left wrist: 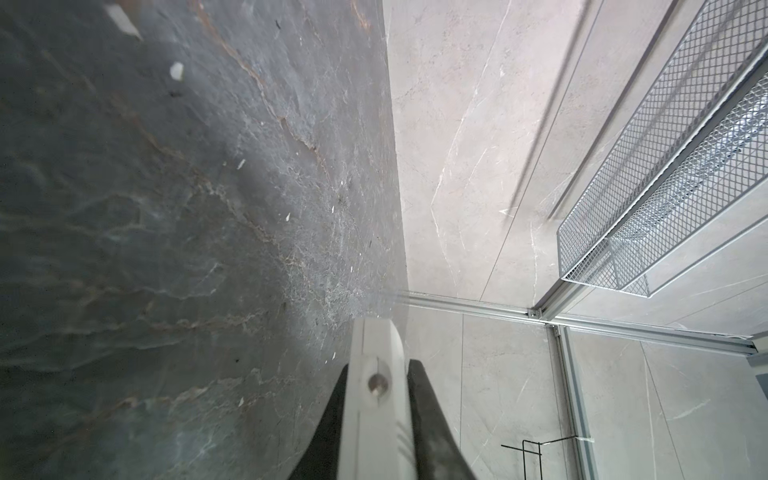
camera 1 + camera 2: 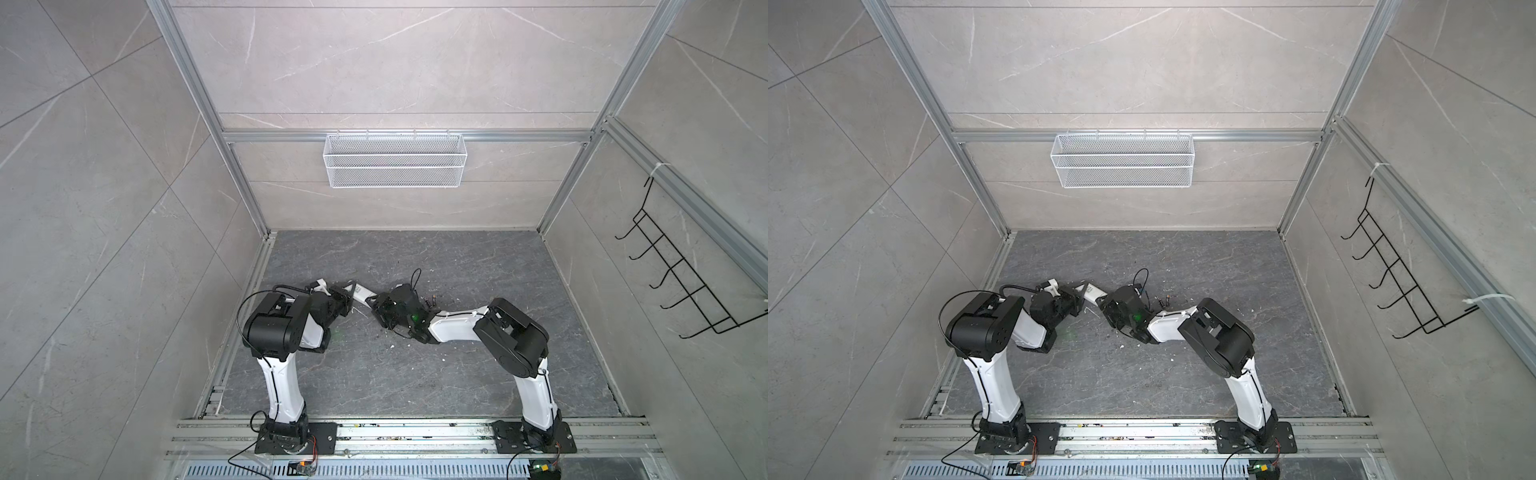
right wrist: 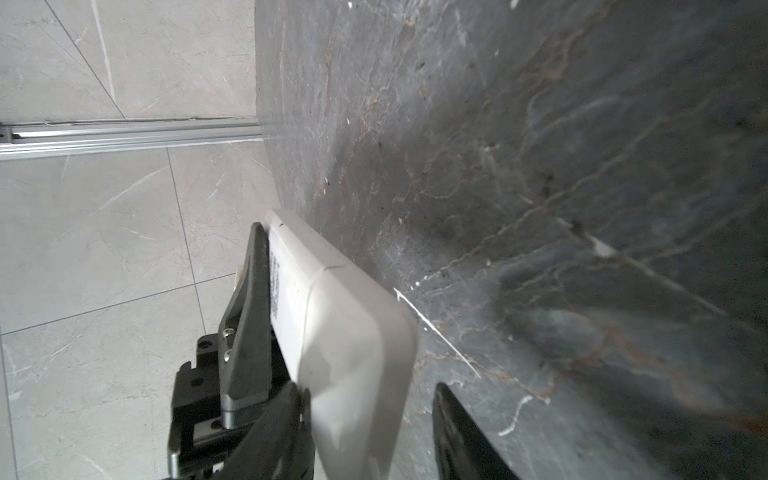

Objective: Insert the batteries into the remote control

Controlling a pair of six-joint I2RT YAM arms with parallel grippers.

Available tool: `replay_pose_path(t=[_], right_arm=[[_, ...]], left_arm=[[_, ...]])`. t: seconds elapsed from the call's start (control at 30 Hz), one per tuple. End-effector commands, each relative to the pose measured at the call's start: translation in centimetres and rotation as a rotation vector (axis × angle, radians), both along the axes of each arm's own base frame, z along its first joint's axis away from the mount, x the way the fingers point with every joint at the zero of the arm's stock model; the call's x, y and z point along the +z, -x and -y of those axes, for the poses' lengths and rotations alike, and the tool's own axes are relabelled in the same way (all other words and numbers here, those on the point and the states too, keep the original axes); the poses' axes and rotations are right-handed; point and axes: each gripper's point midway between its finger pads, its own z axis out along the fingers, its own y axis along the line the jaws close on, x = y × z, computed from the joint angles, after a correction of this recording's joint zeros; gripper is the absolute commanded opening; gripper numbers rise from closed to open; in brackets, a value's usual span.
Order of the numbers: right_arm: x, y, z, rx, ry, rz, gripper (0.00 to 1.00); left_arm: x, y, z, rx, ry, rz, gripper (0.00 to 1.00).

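I have the remote (image 2: pixel 363 295) just left of centre in both top views, pinched across its flat faces by the left gripper (image 1: pixel 380 365). That gripper is closed on it as far as the remote allows, and in the left wrist view the remote stands edge-on between the two dark fingers (image 1: pixel 428 415). I cannot tell whether its lower edge touches the floor (image 2: pixel 374 374).

The right gripper (image 3: pixel 370 388) straddles the remote's free end, partly open. One finger lies against the white shell, the other stands clear with floor showing in the gap, so it grips nothing yet.

The batteries (image 2: pixel 430 300) lie on the floor right of centre in both top views, just beside the right arm's wrist.

I judge the remote light and stiff, with a smooth shell that could slip or twist. A hold across the broad faces suits it best, kept clear of the seam (image 3: pixel 328 269) in its back, which I take for the cover line. The batteries look likely to roll, so I would pinch one across its barrel, mid-length.
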Motion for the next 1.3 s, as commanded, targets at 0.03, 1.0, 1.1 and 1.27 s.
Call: replay_pose_path(t=[0.03,1.0,1.1,1.27], right_arm=[[-1.9,-0.3,0.3,-0.007,0.003,-0.030,0.50],[-7.9,1.0,6.5,0.000,0.249,-0.145,0.25],[-8.7,0.9,6.8,-0.002,0.246,-0.152,0.25],[-8.8,0.9,7.4,0.007,0.280,-0.154,0.27]], left_arm=[[4.6,-0.4,0.4,0.002,0.035,0.136,0.00],[1.8,-1.4,0.2,0.014,-0.076,0.139,0.00],[1.7,-1.8,0.4,0.007,-0.074,0.142,0.00],[1.7,-2.5,0.7,-0.005,-0.074,0.151,0.00]])
